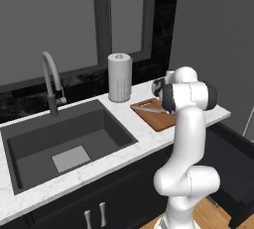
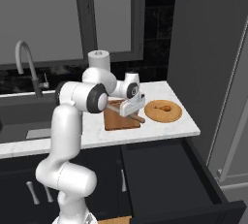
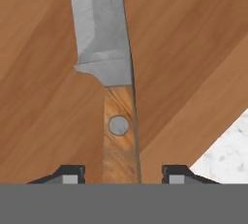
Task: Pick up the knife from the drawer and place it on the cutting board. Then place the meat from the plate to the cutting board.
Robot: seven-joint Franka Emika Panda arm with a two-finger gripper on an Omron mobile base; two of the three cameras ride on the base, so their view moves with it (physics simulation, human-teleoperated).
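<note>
Gripper (image 3: 121, 177) fingers apart, straddling knife (image 3: 114, 92) handle; knife flat on cutting board (image 3: 43, 111), blade toward 12 o'clock; countertop (image 3: 225, 152) at 4 o'clock.

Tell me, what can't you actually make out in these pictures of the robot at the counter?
- Knife: hand view cuts off the blade tip at the top; handle end runs under the bottom edge.
- Fingers: apart either side of the handle; whether they touch it is unclear.
- Cutting board: in the left base view the arm hides its right end.
- Meat: too small on the plate to see its fine detail.
- Drawer: its inside is too dark.
</note>
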